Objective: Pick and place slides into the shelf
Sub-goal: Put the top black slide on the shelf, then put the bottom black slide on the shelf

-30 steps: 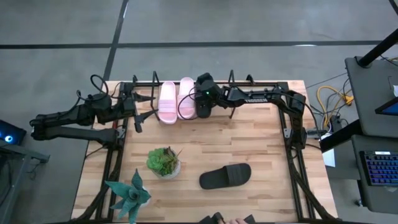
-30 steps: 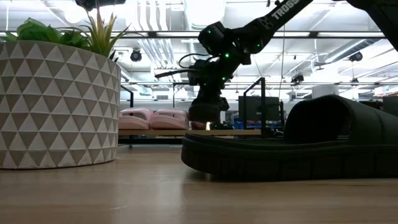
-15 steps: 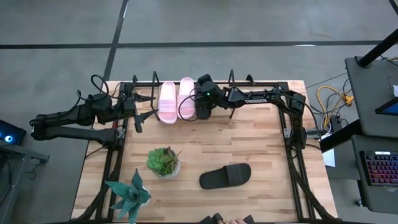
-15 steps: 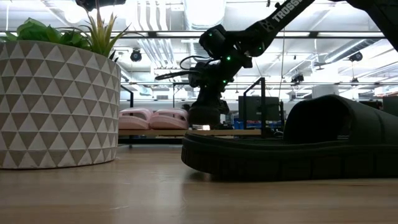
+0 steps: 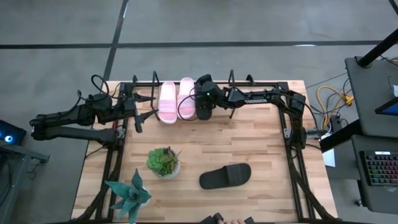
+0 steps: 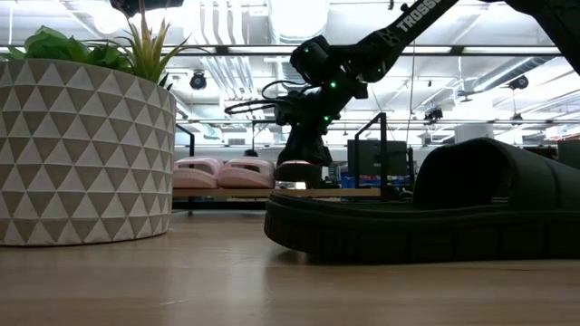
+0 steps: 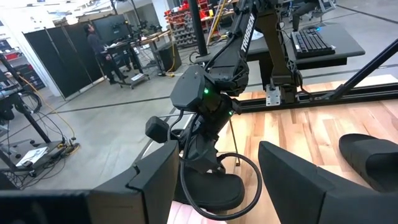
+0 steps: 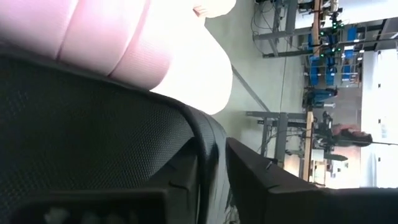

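The left gripper (image 5: 138,117) waits at the table's (image 5: 261,149) far left edge, beside the shelf's end, its jaws spread wide and holding nothing; in its own wrist view the two dark fingers (image 7: 292,180) stand well apart. Nearer the front edge on that side stand two potted plants: a leafy one in a white triangle-patterned pot (image 5: 164,162) and a spiky blue-green one (image 5: 129,195) at the corner. Along the far edge runs the shelf (image 5: 239,83), a light wooden board between black metal brackets. Two pink slides (image 5: 176,99) lie on it side by side, straps up, touching each other. Just right of them sits a black slide (image 7: 211,190), also at the shelf, with the right gripper (image 5: 204,107) directly over it. The right wrist view shows that slide's dark textured strap right against one finger (image 8: 273,186), the pink slide just beyond; whether the jaws grip it or have loosened cannot be told. The right arm stretches in from the table's far right corner. A second black slide (image 5: 225,176) lies alone on the bare wood near the front, right of the white pot and well apart from the shelf.
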Tool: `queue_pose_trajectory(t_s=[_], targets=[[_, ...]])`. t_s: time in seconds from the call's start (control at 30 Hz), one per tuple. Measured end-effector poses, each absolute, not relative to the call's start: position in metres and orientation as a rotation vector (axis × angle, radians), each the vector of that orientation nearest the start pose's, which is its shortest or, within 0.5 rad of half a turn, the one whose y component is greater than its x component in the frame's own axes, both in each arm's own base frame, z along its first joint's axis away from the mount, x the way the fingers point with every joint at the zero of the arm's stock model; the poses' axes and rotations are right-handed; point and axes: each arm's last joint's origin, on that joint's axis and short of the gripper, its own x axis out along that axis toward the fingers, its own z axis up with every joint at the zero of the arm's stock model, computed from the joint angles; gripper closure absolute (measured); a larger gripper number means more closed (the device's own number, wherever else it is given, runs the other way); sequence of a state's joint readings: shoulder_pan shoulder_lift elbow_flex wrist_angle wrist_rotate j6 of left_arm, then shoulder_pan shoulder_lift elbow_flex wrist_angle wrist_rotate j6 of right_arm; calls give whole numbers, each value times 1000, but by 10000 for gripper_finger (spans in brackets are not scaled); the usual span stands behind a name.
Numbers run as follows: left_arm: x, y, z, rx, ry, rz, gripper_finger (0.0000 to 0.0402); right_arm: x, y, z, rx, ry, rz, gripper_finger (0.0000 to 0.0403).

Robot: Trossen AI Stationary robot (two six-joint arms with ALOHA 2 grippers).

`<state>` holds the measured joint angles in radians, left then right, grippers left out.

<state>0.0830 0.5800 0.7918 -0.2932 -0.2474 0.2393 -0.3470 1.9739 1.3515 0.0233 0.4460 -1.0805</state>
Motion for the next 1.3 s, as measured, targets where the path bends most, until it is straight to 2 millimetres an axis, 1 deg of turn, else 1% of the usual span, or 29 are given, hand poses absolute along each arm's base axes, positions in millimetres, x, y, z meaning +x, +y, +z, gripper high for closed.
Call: queue_pose_trajectory(t_s=[0.5, 0.67, 0.8, 1.03, 1.3], targets=[[122, 17, 350, 245, 127, 318, 195, 403, -157, 197, -936, 997, -394, 230], [129, 18, 350, 246, 123, 319, 195, 405, -155, 204, -866, 1003, -406, 203], [134, 18, 350, 246, 118, 319, 195, 407, -152, 213, -815, 1032, -401, 196], [143, 19, 347, 252, 137, 317, 195, 408, -149, 232, -745, 1087, -425, 195], [146, 19, 347, 256, 140, 316, 195, 409, -147, 252, -664, 1108, -442, 195]])
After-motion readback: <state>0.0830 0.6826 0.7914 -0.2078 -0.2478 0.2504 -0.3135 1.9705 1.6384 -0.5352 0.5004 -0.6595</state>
